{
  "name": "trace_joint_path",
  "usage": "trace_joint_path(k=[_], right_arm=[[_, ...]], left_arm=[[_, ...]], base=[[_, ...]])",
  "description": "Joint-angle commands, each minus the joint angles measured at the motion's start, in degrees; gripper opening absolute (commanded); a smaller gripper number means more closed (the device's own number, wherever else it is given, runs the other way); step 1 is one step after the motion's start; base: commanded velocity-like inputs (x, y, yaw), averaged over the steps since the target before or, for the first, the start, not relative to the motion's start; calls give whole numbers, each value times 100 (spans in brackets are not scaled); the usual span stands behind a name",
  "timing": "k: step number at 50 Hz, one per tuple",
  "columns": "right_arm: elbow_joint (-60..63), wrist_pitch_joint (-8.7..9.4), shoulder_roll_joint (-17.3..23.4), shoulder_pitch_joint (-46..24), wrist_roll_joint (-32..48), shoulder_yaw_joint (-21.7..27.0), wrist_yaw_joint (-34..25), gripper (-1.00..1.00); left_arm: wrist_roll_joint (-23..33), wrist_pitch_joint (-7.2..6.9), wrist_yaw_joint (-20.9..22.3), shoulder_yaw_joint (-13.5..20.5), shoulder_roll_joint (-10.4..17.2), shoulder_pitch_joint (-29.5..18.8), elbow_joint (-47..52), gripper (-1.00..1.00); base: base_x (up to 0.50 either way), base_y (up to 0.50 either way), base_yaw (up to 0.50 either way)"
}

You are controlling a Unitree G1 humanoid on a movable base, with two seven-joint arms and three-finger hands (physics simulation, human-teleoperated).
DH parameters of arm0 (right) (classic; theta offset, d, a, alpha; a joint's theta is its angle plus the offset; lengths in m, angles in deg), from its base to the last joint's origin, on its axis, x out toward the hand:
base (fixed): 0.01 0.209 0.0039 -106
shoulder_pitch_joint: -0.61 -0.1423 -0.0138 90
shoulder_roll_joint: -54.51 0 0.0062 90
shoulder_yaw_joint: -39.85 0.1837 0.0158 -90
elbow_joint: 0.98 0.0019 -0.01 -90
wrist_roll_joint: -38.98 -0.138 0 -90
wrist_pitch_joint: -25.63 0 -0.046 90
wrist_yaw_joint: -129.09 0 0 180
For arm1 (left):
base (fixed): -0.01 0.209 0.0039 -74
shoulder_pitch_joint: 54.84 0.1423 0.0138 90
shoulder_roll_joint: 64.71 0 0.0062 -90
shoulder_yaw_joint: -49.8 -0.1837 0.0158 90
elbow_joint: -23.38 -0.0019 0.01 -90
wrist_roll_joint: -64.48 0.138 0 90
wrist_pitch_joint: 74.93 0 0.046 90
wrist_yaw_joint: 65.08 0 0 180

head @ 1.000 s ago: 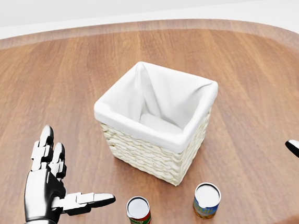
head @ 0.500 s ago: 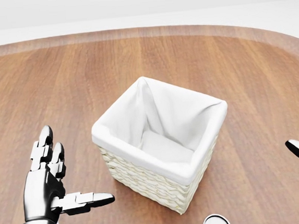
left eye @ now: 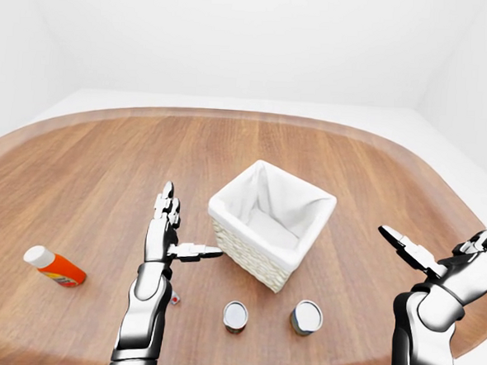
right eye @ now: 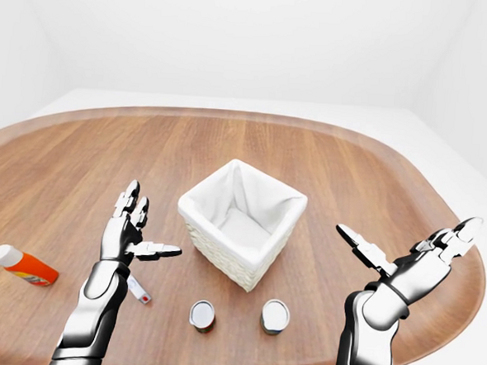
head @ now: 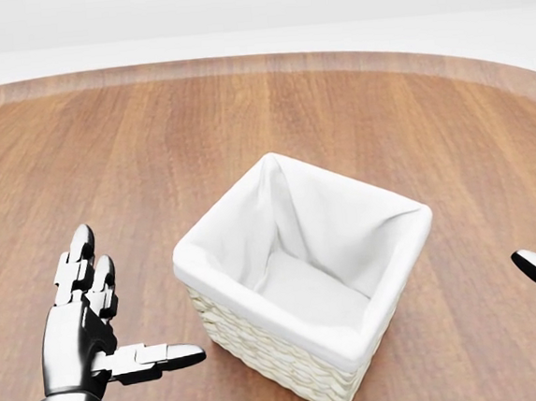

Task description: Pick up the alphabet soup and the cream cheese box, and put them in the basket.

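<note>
Left-eye view: left hand (left eye: pixel 161 235) and right hand (left eye: pixel 457 268) spread, empty; two cans (left eye: pixel 235 316) below basket (left eye: pixel 272 222), either perhaps the soup.
Head view: cans out of frame, risking a blind reach.
Right-eye view: cream cheese box not identifiable.

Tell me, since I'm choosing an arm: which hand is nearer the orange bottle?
Left. The left hand hovers right of the orange bottle; the right hand is beyond the basket.

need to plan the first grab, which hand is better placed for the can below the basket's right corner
Right. In the left-eye view that can lies nearer the right hand than the left hand, and no other can lies between. Both hands are open and empty.
</note>
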State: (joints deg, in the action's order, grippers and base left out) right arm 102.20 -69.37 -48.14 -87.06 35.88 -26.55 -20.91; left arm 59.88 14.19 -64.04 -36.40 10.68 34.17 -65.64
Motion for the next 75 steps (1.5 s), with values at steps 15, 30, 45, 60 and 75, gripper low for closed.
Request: trace_joint_path(k=[15, 30, 45, 60, 75], right_arm=[[33, 0, 1, 2, -21, 19, 0, 100], [-29, 0, 10, -8, -5, 12, 0, 100], [-49, 0, 16, -31, -15, 13, 0, 100], [29, 0, 28, -40, -19, 23, 0, 100], [-14, 0, 38, -56, -57, 40, 0, 100]], left_arm=[[84, 65, -15, -20, 8, -15, -79, 100], [705, 27, -779, 135, 16, -24, 58, 100], [2343, -411, -1292, 131, 331, -158, 640, 100], [4567, -411, -1195, 150, 253, -105, 1440, 100], [7353, -411, -682, 111, 527, -119, 2290, 100]], base=[[15, 1, 0], [0, 0, 0], [0, 0, 0], [0, 0, 0], [0, 0, 0]])
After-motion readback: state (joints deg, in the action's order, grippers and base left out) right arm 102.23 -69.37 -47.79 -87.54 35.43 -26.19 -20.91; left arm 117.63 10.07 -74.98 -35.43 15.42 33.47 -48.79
